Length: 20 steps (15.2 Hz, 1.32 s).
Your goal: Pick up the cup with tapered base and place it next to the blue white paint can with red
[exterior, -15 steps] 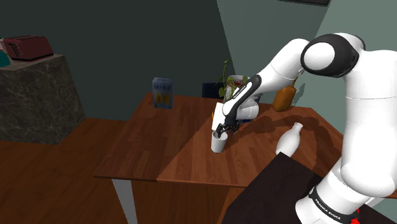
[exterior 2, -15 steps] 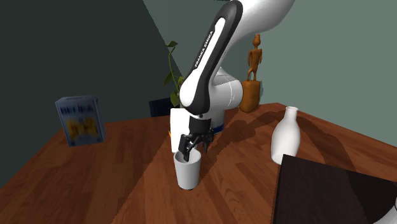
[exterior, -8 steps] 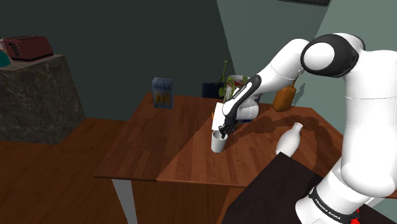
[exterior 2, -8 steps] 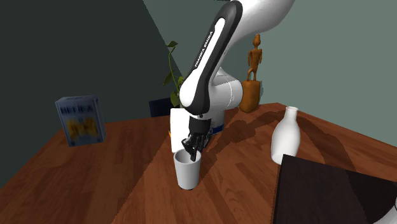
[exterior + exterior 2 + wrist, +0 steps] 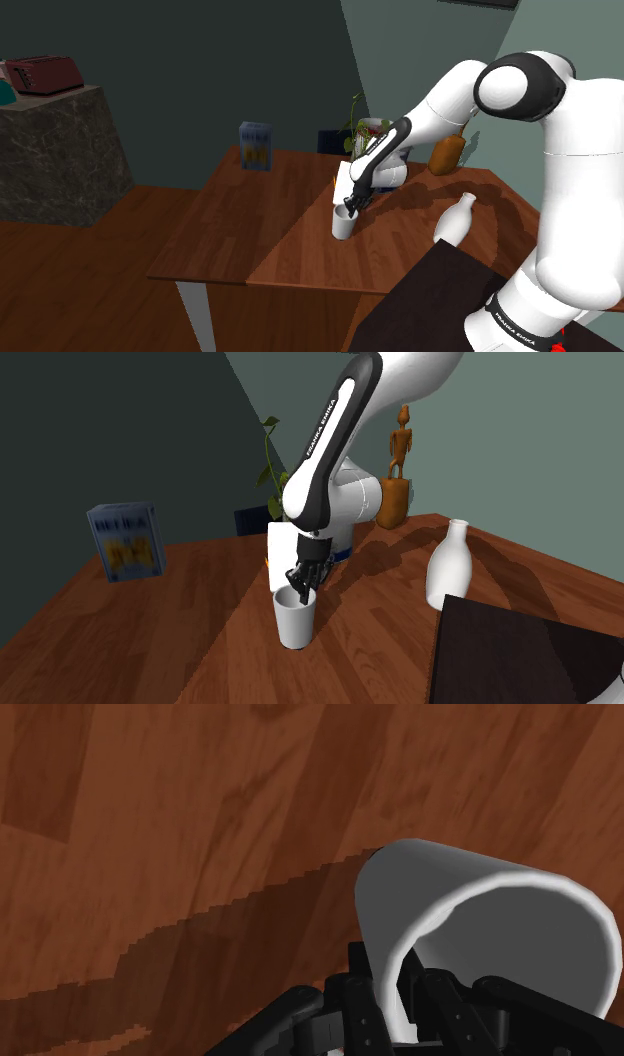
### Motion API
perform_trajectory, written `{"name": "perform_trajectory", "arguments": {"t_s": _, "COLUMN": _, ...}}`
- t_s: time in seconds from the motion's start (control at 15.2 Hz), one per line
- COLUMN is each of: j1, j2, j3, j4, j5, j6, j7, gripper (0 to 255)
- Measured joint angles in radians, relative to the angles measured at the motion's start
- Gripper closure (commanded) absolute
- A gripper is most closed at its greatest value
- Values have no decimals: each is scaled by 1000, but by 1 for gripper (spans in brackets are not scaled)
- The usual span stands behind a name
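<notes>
White tapered cup (image 5: 296,622) upright on the wooden table (image 5: 180,642), its rim wall clamped between the 2 fingers of the black gripper (image 5: 300,592). In the second exterior view, a white bottle (image 5: 447,564) stands at the cup's 2 o'clock and a blue box (image 5: 126,541) at its 10 o'clock.

A brown wooden table (image 5: 250,225) on a white leg (image 5: 193,315) stands on a dark wooden floor (image 5: 70,290). Behind it a dark green wall (image 5: 200,60) meets a paler grey-green wall (image 5: 420,50). At the shoulder view's left stands a stone block (image 5: 60,150) with a red toaster (image 5: 42,73) on top. Soft shadows cross the table.
</notes>
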<state>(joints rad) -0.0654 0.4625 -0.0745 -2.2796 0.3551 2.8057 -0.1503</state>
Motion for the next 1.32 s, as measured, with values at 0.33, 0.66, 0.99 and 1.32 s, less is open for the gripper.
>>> {"name": "perform_trajectory", "arguments": {"t_s": 0.33, "j1": 18, "j2": -61, "j3": -24, "j4": -16, "j5": -26, "j6": -45, "j7": 24, "gripper": 255}}
{"name": "perform_trajectory", "arguments": {"t_s": 0.66, "j1": 33, "j2": -126, "j3": -49, "j4": -25, "j5": -58, "j6": -100, "j7": 50, "gripper": 255}}
{"name": "perform_trajectory", "arguments": {"t_s": 0.99, "j1": 51, "j2": -190, "j3": -70, "j4": -31, "j5": -95, "j6": -157, "j7": 86, "gripper": 255}}
{"name": "perform_trajectory", "arguments": {"t_s": 1.32, "j1": 60, "j2": -249, "j3": -85, "j4": -31, "j5": -129, "j6": -214, "j7": 114, "gripper": 255}}
